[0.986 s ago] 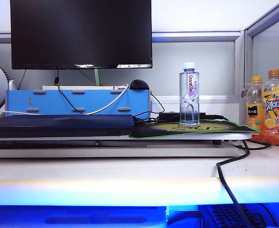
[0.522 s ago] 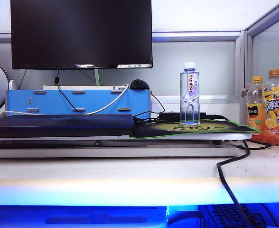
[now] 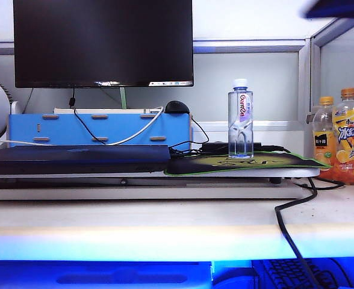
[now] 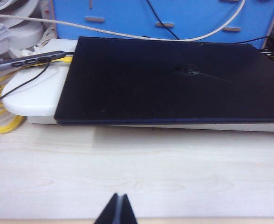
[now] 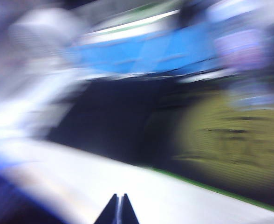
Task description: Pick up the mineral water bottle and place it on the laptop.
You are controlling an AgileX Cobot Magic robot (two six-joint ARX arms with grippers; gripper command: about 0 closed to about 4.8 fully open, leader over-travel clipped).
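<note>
I see mineral water bottle (image 3: 240, 118) upright on mouse pad (image 3: 267, 161), right of laptop (image 3: 74, 158). Left gripper (image 4: 118, 210) closed above desk (image 4: 137, 172). Right gripper (image 5: 118, 208) closed; view blurred, probably above desk.

We see the mineral water bottle (image 3: 240, 118) standing upright, clear and slim with a white cap and a white-purple label lettered in red. Well apart from it lies the laptop (image 3: 77, 158), a thin dark slab, flat, its plain lid closed.
</note>
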